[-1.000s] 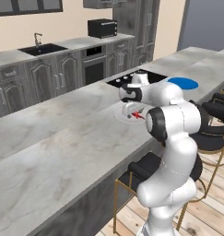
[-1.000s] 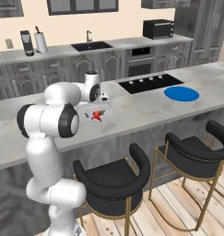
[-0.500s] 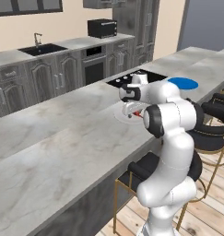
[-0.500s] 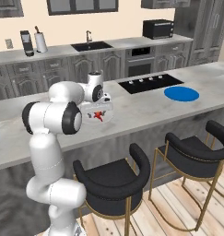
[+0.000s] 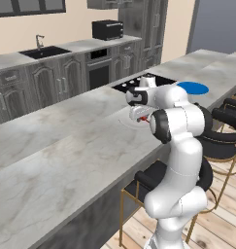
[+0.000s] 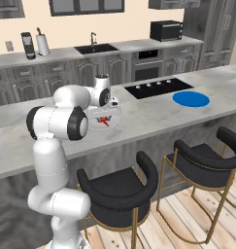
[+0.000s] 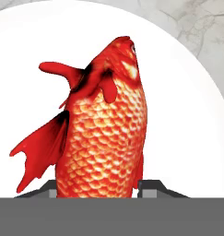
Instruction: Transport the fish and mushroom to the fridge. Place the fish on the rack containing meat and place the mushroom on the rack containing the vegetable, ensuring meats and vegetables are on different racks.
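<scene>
On the marble desk (image 5: pixel 66 155) a white plate (image 7: pixel 187 138) is seen, and on it the fish (image 7: pixel 104 133) is lain. The tool (image 7: pixel 97 190) is narrowed about its middle; a firm hold cannot be told. If lifted early, the fish may be dropped.

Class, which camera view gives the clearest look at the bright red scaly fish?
The hand view: the bright red scaly fish appears large, scales and fins distinct, on a white plate. Both base views show it as a small red speck beside the arm.
</scene>
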### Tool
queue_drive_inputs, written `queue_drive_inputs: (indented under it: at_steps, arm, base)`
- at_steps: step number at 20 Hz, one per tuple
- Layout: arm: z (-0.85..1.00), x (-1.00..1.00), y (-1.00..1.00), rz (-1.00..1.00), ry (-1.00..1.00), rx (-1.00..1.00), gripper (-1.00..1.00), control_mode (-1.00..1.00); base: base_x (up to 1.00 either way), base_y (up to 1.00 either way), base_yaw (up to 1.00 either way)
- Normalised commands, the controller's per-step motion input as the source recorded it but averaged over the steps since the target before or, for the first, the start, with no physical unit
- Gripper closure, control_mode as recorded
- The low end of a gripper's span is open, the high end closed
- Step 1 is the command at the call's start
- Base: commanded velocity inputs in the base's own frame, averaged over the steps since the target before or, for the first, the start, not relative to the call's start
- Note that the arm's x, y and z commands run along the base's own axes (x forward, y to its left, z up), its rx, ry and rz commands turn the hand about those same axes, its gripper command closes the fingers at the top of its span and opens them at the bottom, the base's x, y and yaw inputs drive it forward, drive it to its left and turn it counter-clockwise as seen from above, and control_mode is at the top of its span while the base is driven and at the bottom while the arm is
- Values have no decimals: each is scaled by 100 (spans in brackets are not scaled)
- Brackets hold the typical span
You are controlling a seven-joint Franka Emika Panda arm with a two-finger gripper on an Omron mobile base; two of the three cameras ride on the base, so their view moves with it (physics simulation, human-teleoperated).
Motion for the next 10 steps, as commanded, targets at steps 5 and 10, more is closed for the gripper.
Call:
queue_drive_inputs:
  at_steps: [5, 10]
  arm:
    - [17, -53, 10, 0, -31, 0, 100, -100]
    - [59, -87, -1, 0, -26, 1, 100, -100]
  base:
    - [0, 0, 0]
    - [0, 0, 0]
